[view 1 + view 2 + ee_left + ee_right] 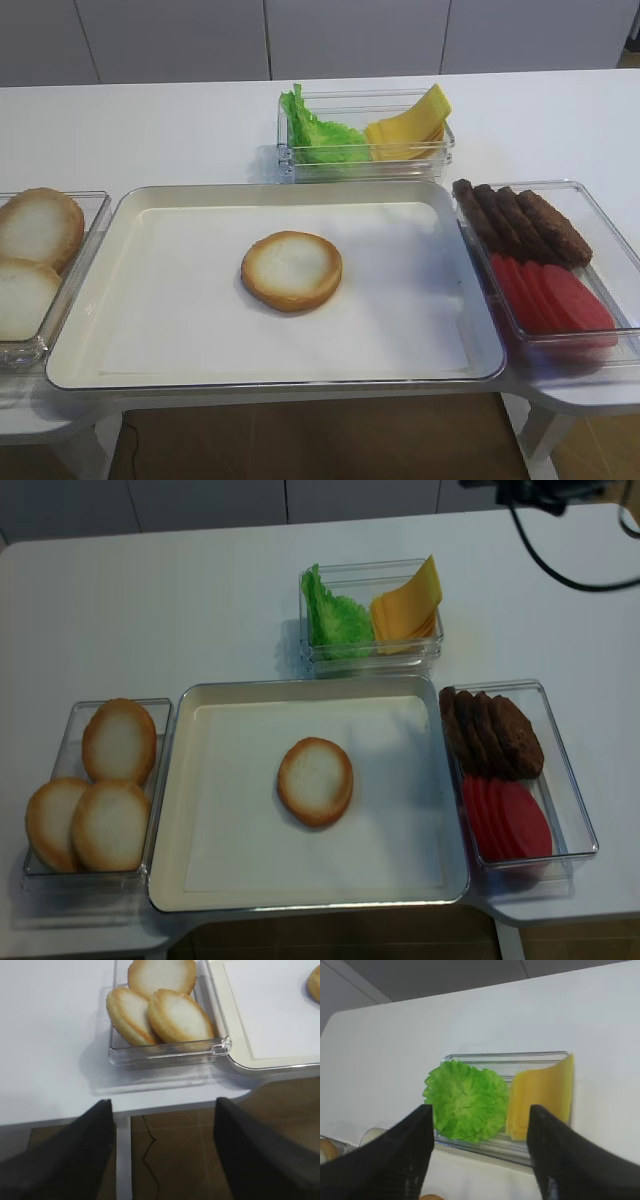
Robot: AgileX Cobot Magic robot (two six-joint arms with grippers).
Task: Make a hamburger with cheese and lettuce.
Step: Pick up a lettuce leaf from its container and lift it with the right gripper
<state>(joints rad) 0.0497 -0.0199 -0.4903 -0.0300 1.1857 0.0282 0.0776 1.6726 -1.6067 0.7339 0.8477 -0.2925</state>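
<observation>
Bun (291,270) lies flat, cut side up, near the middle of the paper-lined tray (130,210), nothing on it. Behind the tray sits a clear tub (285,160) w/ lettuce (315,135) in its left part and cheese (410,125) fanned in the right part, slices leaning up vs the right wall; lettuce and cheese just beside each other. Right of the tray, touching its edge, a clear box (615,240) holds brown patties (520,225) at the back and red slices (550,298) at the front. Left of the tray another clear box (70,715) holds three spare buns (118,740), overlapping. R gripper (480,1152) hangs over the table in front of the tub, fingers (410,1150) wide apart, nothing between them; in its wrist view lettuce sits in the gap, cheese just inside the right finger. Not touching either. L gripper (162,1155) hangs off the table's front-left edge, below the spare-bun box, fingers (82,1150) apart and empty; floor and a table leg (123,1157) show between them. Neither gripper shows in the high views; only a dark cable (560,565) and a bit of arm at the top right of the realsense view. All on a white table (150,120).
</observation>
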